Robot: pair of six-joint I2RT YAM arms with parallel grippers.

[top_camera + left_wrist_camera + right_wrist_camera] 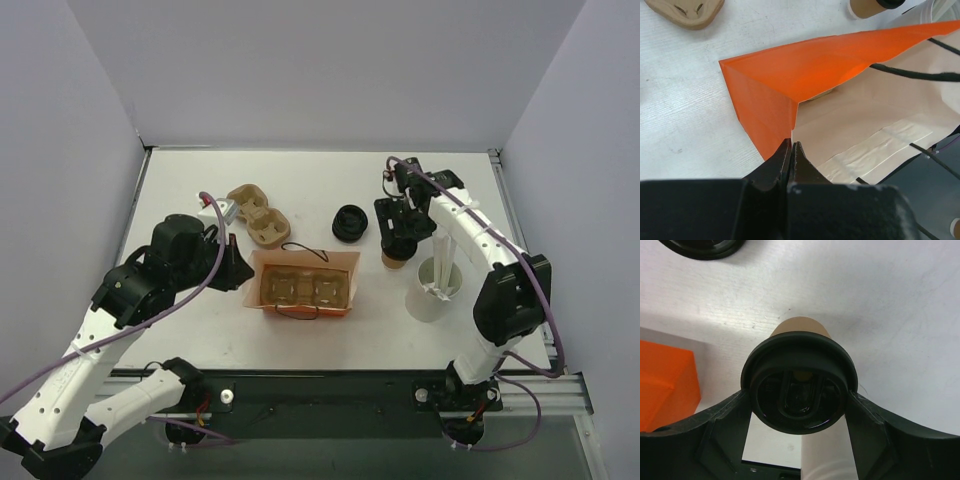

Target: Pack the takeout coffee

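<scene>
Overhead, we see the takeout coffee (393, 262) held just off the table (300, 170) toward its right edge, roughly midway between the far and near edges. The right gripper (396, 242) holds it from above; that arm rises from the near right corner, folds at the elbow and points its wrist straight down. The orange bag (305, 283) stands open at mid-table, closer to the near edge. The left arm bends in low from the near left corner, and the left gripper (235, 268) meets the bag's left end.

From the left wrist, the left gripper (791, 148) has its jaws pinched together on the orange bag's (790, 75) paper edge.

From the right wrist, the right gripper (798, 394) straddles the lid (799, 365), one finger against each side of its rim, with the tan wall of the takeout coffee (800, 325) showing beyond. We judge the cup light and thin-walled, easy to crush, and the plastic lid slick and only pressed on. A gentle hold at the rim, kept upright, seems wise, since we cannot tell whether the cup is full.
</scene>
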